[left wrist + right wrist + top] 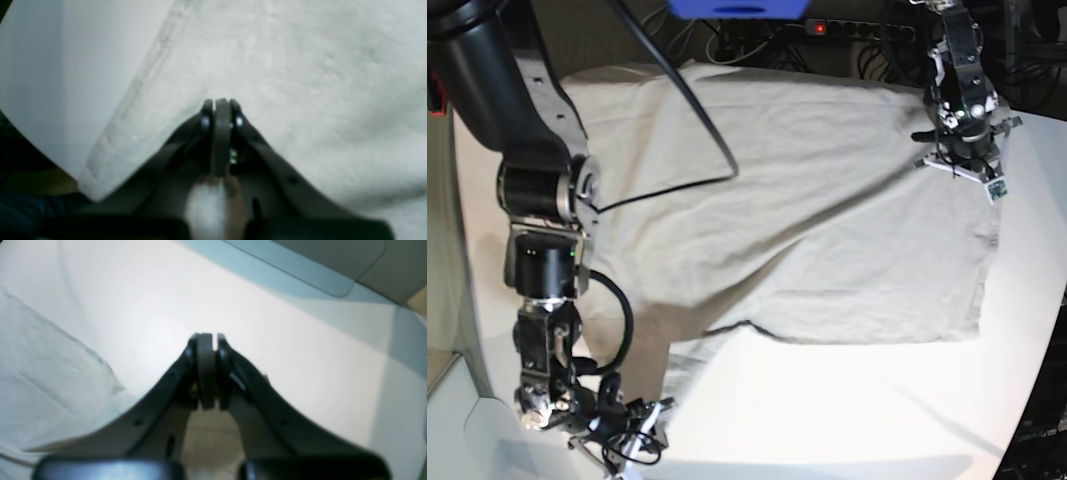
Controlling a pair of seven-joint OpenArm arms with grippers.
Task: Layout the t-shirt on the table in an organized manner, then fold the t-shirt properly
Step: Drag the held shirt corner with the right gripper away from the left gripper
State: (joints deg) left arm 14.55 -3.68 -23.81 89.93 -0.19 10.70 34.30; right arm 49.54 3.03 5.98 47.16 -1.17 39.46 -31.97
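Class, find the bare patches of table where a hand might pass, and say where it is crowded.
Bare table lies below the t-shirt hem, right of the right gripper. The upper part is crowded: cloth, a cable, the left gripper.

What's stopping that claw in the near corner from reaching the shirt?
Nothing visible. The right gripper is already shut on the t-shirt's edge and holds it raised.
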